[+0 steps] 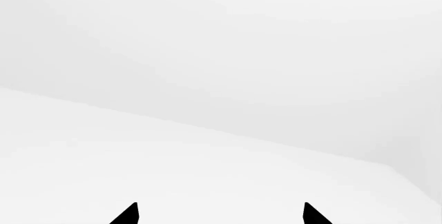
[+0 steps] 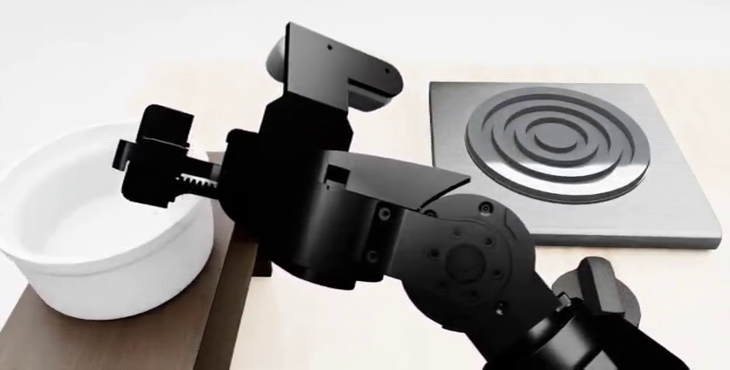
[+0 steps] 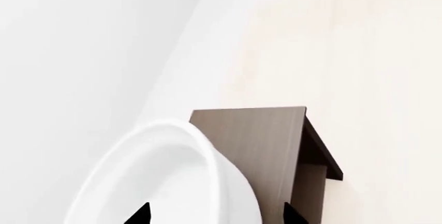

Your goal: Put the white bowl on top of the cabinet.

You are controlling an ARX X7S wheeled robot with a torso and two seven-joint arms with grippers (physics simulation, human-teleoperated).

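In the head view, the bowl sat on the cabinet at lower left; the stove plate lay at right, behind the arm.

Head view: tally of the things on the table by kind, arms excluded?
Bowls: 1, the white bowl, on the cabinet.
Cabinets: 1, the cabinet, dark brown wood grain.
Stove plates: 1, the grey stove plate with concentric rings.
Total: 3

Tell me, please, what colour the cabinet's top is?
Dark brown wood grain; the cabinet shows best in the right wrist view.
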